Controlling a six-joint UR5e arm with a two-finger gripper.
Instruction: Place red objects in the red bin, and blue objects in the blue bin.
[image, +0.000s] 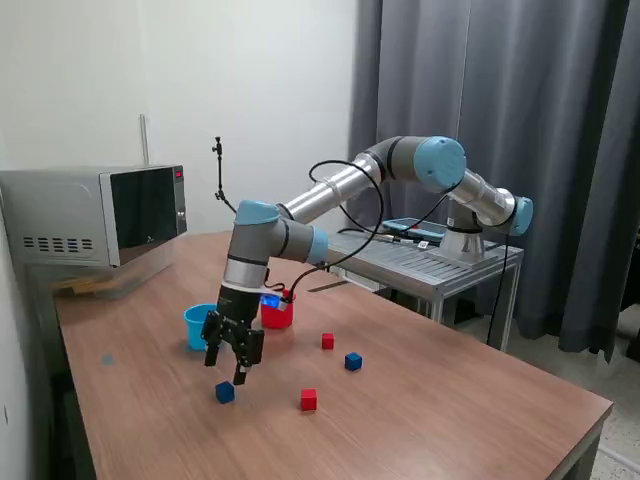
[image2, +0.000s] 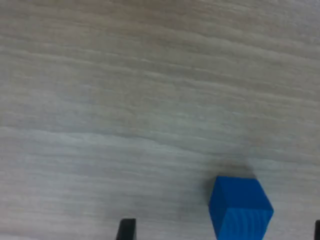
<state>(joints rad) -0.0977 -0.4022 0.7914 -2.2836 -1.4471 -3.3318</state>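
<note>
No cube is in a cup yet, as far as the pictures show, so the sorting seems barely begun. In the exterior view all four cubes lie loose on the bench (image: 460, 400): a blue cube (image: 225, 392) nearest the tool (image: 230, 366), a red cube (image: 308, 400) just toward the exterior view's right of it, and further back a second red cube (image: 327, 341) and a second blue cube (image: 353, 361). The blue cup (image: 197, 325) and the red cup (image: 277, 312) stand behind the arm, near each other; their insides cannot be seen from here.

The tool hangs just above the bench, over the nearest blue cube, and holds nothing. Its fingers stand apart: in the wrist view one fingertip (image2: 126, 229) shows at the frame's edge and the other barely at the far corner, with the blue cube (image2: 240, 206) on the wood between them, nearer the second and touching neither.

Judging from this, the step in hand is the grasp of this first blue cube. Left to do: lift it into the blue cup, then the other blue cube likewise, and both red cubes into the red cup.
</note>
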